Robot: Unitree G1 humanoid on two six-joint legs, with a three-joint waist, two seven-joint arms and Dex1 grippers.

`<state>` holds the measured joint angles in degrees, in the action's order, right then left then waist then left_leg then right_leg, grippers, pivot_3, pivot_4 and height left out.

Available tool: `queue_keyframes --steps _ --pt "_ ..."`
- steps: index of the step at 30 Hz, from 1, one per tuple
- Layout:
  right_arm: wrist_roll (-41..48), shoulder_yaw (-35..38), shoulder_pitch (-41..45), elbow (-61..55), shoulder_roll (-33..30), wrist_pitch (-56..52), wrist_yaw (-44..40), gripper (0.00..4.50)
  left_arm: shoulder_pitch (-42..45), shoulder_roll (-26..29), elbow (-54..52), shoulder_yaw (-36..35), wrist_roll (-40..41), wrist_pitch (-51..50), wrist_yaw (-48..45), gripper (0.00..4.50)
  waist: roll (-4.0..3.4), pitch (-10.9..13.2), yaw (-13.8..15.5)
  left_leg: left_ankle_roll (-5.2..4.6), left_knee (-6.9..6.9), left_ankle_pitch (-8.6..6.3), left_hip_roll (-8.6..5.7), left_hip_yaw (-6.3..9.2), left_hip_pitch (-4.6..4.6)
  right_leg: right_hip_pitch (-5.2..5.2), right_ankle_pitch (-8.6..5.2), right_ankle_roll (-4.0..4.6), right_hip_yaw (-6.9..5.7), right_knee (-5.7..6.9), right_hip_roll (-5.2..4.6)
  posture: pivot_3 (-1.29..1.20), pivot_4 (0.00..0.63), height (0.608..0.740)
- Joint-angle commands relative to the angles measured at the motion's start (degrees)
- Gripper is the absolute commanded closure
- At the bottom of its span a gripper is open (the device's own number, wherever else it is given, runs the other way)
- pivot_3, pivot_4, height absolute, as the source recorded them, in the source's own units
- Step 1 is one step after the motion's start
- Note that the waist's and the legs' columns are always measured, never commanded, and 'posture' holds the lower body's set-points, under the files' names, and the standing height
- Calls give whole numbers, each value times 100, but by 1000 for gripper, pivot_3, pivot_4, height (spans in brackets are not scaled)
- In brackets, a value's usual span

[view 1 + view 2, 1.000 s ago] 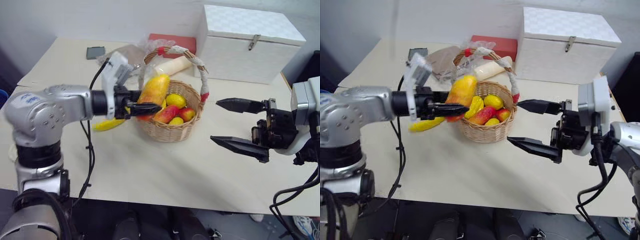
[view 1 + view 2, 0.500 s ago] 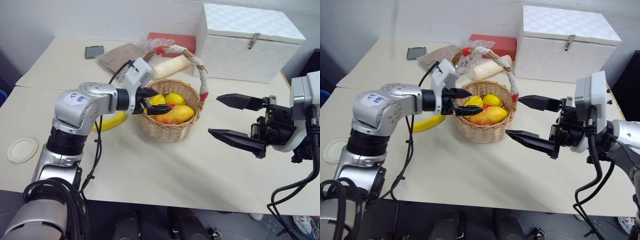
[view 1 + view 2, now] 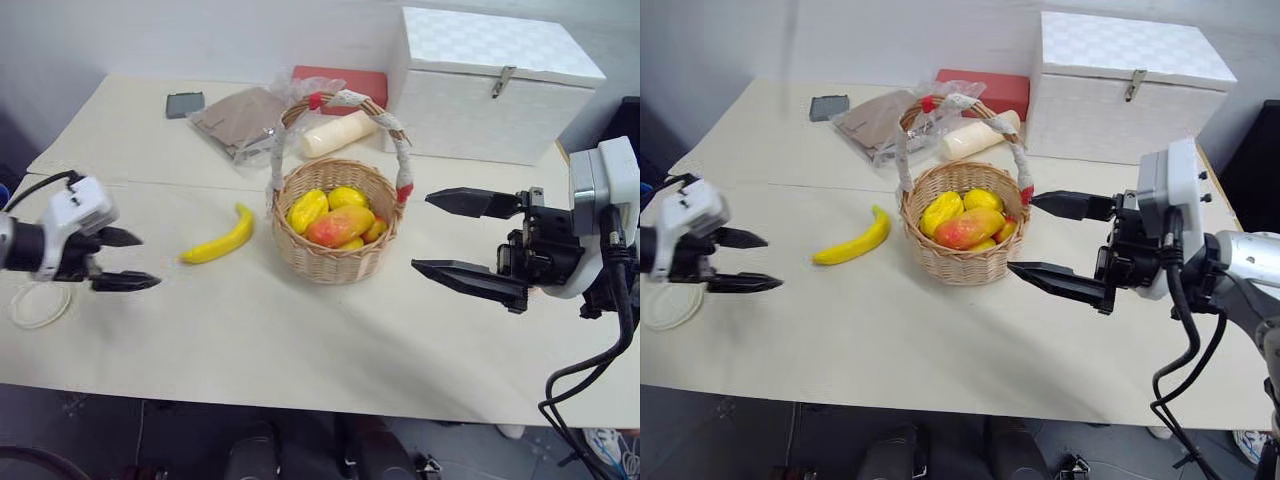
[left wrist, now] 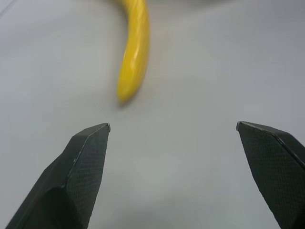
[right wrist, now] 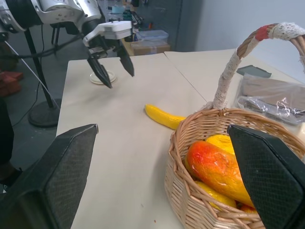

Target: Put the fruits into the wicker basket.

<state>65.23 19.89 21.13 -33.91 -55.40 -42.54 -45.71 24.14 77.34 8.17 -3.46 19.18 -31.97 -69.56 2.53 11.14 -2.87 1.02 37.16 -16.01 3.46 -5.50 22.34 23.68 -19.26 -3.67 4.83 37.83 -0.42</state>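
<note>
The basket [image 3: 338, 222] sits near the middle of the desk [image 3: 300, 340], closer to the back edge. A mango [image 3: 340, 225] and other fruits lie inside it. The banana [image 3: 218, 239] lies flat on the desk just beside the basket, toward the left edge. The left gripper [image 3: 127, 260] is wide open and holds nothing, near the left edge, apart from the banana. The right gripper [image 3: 465, 237] is wide open and empty too, beside the basket on the right.

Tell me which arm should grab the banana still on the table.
Left, probably. The left gripper is open beside the banana, on its side of the basket. The right gripper is beyond the basket.
</note>
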Motion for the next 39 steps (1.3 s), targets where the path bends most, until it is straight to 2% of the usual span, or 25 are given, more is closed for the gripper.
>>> queue_keyframes --steps 1,6,13,18,21,24,30,31,34,35,39 --pt "3 61 31 -65 6 82 -31 0 394 -188 436 39 -271 353 24 19 0 0 15 -1 0 0 1 1 4 1 0 0 -2 -1 0 0 150 740" --pt "0 65 52 -25 0 79 -43 0 1405 -1148 936 514 -536 475 56 19 0 0 81 -7 6 -1 -1 -1 10 1 5 -8 -5 1 4 0 150 740" --pt "-250 -59 -69 -21 38 178 -175 0 2274 -2466 2174 1495 -1664 1302 474 19 1 0 82 -8 17 -2 2 -9 12 4 12 -21 7 6 19 0 150 740" --pt "-298 -51 -85 -10 76 186 -210 0 2958 -3230 3292 1614 -2031 1871 792 19 1 0 112 -8 28 -2 10 -8 22 12 12 -23 7 11 27 0 150 740" --pt "-277 -30 -94 -24 96 184 -182 0 3203 -3444 3690 1682 -2193 2048 705 19 1 0 106 -8 38 -2 9 -6 29 12 16 -29 7 11 27 0 150 740" --pt "-256 -9 -116 -44 110 178 -159 0 3340 -3510 3977 1681 -2317 2100 650 610 1 0 90 -11 43 -4 9 -13 30 13 19 -35 13 12 27 0 150 740" --pt "-216 20 -145 -65 121 179 -135 0 3304 -3450 4041 1594 -2450 2110 608 2472 1 -1 97 -11 51 -4 11 -9 30 12 19 -35 11 20 28 0 150 740" --pt "-220 14 -135 -50 125 188 -147 0 3201 -3371 3863 1533 -2409 2035 571 2889 1 -1 95 -11 54 -4 11 -9 30 12 19 -35 11 22 28 0 150 740" --pt "-210 32 -139 -52 131 197 -165 0 2708 -3012 2981 1335 -2195 1750 274 3751 1 -1 35 -11 55 -4 13 -10 30 12 19 -35 14 24 28 0 150 740" --pt "-197 50 -149 -58 132 194 -167 0 2469 -2826 2576 1228 -2107 1607 152 3947 1 -1 8 -11 50 -4 15 -11 30 12 19 -35 14 24 28 0 150 740" --pt "-147 162 -247 -82 108 191 -211 0 1214 -1808 691 608 -1575 1036 -462 3947 1 -1 -57 -8 40 -3 21 -7 29 14 18 -33 12 21 26 0 150 740"
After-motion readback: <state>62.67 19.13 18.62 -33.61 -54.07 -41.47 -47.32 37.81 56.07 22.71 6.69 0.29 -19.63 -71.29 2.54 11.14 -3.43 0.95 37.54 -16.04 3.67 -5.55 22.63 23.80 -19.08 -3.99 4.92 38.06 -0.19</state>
